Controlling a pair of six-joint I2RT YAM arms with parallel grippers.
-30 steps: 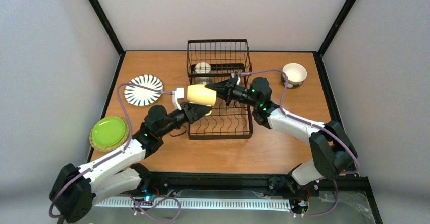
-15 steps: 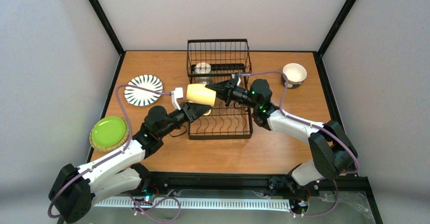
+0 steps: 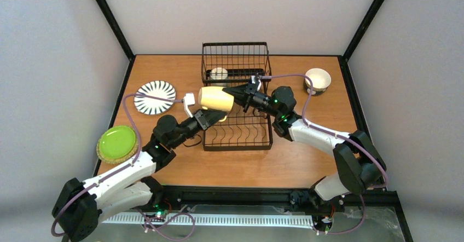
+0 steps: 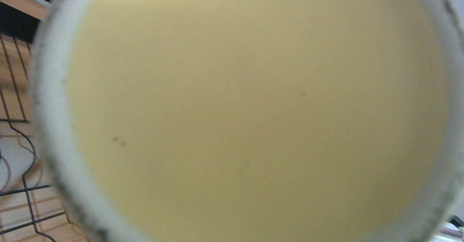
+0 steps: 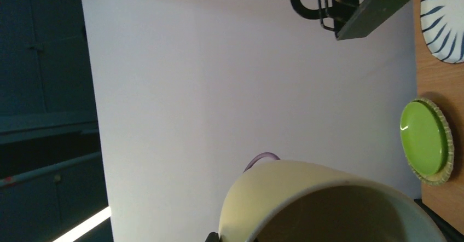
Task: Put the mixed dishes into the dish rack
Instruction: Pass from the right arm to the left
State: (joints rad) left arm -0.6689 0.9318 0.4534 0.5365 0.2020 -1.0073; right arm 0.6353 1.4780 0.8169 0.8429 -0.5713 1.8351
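two mugs: yellow mug [image 3: 215, 98] over the dish rack [image 3: 237, 127], rim pinched by the right hand [image 3: 236, 93]; cream mug [image 3: 219, 73] in its basket. on the counter [image 3: 306, 143]: one cream bowl [image 3: 318, 79], one striped plate [image 3: 155, 97], one lime-green plate [image 3: 117, 142] covering a tan plate [image 5: 446, 149]. left hand [image 3: 215, 115] tucked under the yellow mug, grip cannot be told.

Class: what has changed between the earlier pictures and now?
The right pincer, shut on the yellow mug by its rim, carried it slightly farther from the arm bases. The left arm drew back a little; whether the left pincer let go cannot be seen. Striped plate, green plate, bowl and rack stayed.
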